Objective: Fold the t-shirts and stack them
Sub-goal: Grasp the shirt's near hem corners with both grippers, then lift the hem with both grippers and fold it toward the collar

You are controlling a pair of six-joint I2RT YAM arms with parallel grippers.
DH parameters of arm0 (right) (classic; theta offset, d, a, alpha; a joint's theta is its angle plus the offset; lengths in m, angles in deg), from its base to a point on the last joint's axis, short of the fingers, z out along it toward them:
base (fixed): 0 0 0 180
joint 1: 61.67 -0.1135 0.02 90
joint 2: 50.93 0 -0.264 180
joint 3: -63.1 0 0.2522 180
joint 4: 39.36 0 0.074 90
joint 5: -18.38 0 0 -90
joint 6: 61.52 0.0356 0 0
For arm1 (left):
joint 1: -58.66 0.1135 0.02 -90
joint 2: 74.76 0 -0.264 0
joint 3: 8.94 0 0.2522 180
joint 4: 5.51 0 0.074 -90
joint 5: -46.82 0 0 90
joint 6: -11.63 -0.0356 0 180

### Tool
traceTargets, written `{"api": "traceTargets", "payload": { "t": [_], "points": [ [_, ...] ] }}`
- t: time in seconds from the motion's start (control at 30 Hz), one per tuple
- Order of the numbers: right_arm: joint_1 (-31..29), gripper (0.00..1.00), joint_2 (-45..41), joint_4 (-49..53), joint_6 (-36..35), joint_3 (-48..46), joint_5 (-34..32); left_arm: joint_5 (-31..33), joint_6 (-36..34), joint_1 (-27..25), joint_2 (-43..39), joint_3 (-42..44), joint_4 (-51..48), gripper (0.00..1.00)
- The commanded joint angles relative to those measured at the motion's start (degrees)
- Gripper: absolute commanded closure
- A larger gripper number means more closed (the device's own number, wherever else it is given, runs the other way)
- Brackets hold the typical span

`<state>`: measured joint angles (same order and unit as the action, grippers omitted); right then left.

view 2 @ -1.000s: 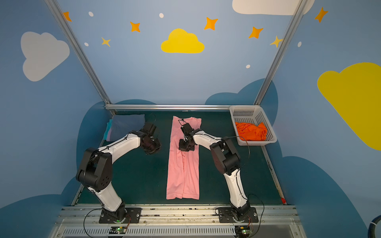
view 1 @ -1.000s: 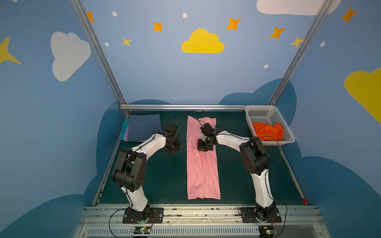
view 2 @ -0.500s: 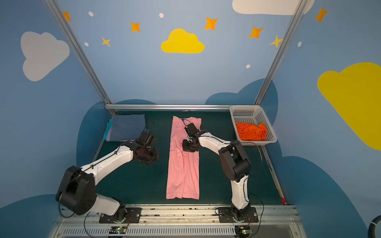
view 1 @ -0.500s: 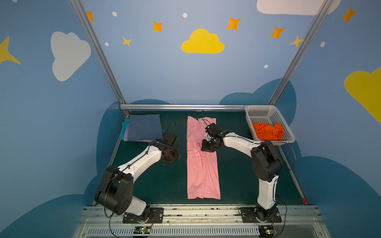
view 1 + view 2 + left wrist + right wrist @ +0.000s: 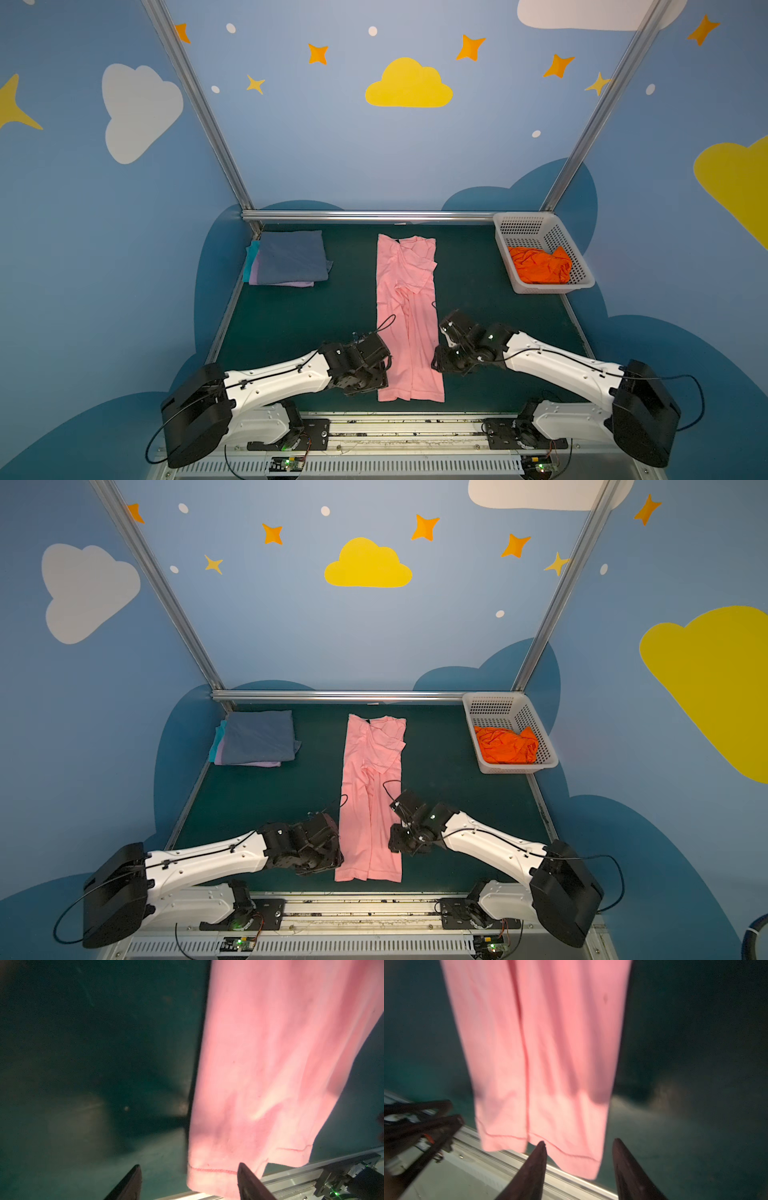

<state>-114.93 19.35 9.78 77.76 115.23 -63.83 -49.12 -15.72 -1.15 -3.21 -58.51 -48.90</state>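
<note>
the pink tee (image 5: pixel 405 316) lies flat in the middle of the green surface (image 5: pixel 299 324). it is folded lengthwise into a long strip, with the collar end toward the far rail (image 5: pixel 374 215) and the hem toward the near edge. the left arm (image 5: pixel 286 376) reaches in low, and its wrist ends at the strip's left edge, just up from the hem. the right arm (image 5: pixel 544 357) does the same at the right edge.

in the left wrist view the left fingers (image 5: pixel 129 1184) are apart. one is over bare surface and one over the hem, with the tee's side edge between them and nothing clamped. in the right wrist view the right fingers (image 5: pixel 535 1167) are apart too, one over the hem and one past the tee's edge, gripping nothing. i cannot tell whether any tip touches the cloth.

at the far left sits a folded stack (image 5: pixel 289 257), slate-blue on top with lavender and teal edges under it. at the far right the white basket (image 5: pixel 519 226) holds a crumpled orange tee (image 5: pixel 538 266).
</note>
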Motion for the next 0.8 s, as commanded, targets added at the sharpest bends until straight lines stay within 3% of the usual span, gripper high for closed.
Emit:
{"api": "traceTargets", "payload": {
  "t": [0.0,0.07,0.17,0.33,0.43,0.63,0.77],
  "points": [
    [-4.28,0.41,-3.08,1.29,9.13,-4.03,-0.14,1.2,4.29,-3.15,4.41,0.31,4.81,0.27],
    [-7.28,0.34,-3.81,0.5,11.65,-5.61,-1.28,0.95,4.73,-4.83,7.57,0.32,6.25,0.27],
    [-9.93,0.33,-2.64,-2.14,14.22,-7.25,-1.99,-0.01,5.26,-6.54,11.77,0.47,7.91,0.33],
    [-12.47,0.33,2.12,-7.43,16.76,-8.27,-3.74,0.08,5.98,-7.64,13.95,0.38,5.94,0.59],
    [-12.91,0.47,2.41,-8.69,17.64,-8.72,-4.62,1.17,6.46,-7.79,11.88,0.95,4.64,0.74],
    [-12.89,0.98,-6.68,-6.66,20.18,-11.46,-5.75,3.21,6.95,-7.76,8.9,0.26,1.43,0.92],
    [-12.29,1.0,-14.58,-1.59,21.15,-11.48,-8.35,5.76,5.02,-7.02,7.72,-3.37,-5.65,0.96]
  ]
}}
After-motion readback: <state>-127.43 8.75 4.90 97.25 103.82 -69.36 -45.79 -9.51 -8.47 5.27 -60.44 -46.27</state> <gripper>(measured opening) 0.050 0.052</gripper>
